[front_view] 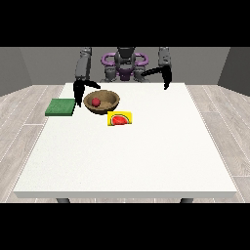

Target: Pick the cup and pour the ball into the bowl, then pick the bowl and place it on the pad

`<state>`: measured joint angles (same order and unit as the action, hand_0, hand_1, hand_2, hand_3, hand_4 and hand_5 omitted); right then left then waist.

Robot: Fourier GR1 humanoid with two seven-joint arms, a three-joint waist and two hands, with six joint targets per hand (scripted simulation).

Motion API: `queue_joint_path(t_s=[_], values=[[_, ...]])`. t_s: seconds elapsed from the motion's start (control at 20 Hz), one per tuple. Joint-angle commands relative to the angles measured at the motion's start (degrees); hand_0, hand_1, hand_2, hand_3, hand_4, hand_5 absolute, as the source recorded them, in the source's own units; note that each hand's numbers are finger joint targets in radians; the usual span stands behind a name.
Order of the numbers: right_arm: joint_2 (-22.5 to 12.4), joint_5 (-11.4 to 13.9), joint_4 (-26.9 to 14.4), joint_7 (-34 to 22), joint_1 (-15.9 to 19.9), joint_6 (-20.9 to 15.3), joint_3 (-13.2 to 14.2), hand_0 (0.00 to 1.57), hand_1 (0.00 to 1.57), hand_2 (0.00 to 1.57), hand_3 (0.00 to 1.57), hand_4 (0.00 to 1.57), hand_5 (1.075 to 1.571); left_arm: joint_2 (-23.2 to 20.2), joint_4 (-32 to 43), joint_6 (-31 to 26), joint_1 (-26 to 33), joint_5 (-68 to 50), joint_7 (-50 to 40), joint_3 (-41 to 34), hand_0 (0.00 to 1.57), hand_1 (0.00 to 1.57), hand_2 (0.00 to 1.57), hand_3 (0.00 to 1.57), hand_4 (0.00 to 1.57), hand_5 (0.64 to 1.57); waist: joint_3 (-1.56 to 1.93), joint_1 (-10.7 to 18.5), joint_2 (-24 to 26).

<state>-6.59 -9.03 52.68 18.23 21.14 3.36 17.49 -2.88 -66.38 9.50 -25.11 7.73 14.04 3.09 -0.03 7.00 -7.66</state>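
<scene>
Wooden bowl (102,102), matt green pad (60,107), smooth white table (132,156)

Light: bright, even, from overhead.
Table (127,151): white, uniformly lit, no glare.
Shadows: faint, soft; bowl (102,101) interior darker toward 9 o'clock.
Floor: dimmer than tabletop.
Walls: grey, dull.
Edges: straight, undistorted.

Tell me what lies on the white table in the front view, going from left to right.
Flat green square pad → the black hand at the view's left → brown wooden bowl holding a small red ball → yellow card with a watermelon slice picture → the black hand at the view's right.
</scene>
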Motion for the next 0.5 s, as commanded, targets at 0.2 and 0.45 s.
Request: queue_joint_path(t_s=[0.2,0.45], values=[[-4.9,-1.3,-12.4,6.6,2.1,3.3,2.5,0.00,0.00,0.00,0.00,0.19,1.561,-2.8,-7.5,-4.1,3.4,-1.4,-2.6,-1.1,0.00,0.00,0.00,0.00,0.00,1.565,0.07,0.9,0.5],[-1.3,0.1,-16.2,10.3,4.3,0.3,0.0,0.00,0.00,0.00,0.00,0.10,1.563,-3.1,-7.4,-5.4,7.3,-1.2,0.8,-1.4,0.00,0.00,0.00,0.00,0.00,1.566,0.06,1.0,-0.1]])
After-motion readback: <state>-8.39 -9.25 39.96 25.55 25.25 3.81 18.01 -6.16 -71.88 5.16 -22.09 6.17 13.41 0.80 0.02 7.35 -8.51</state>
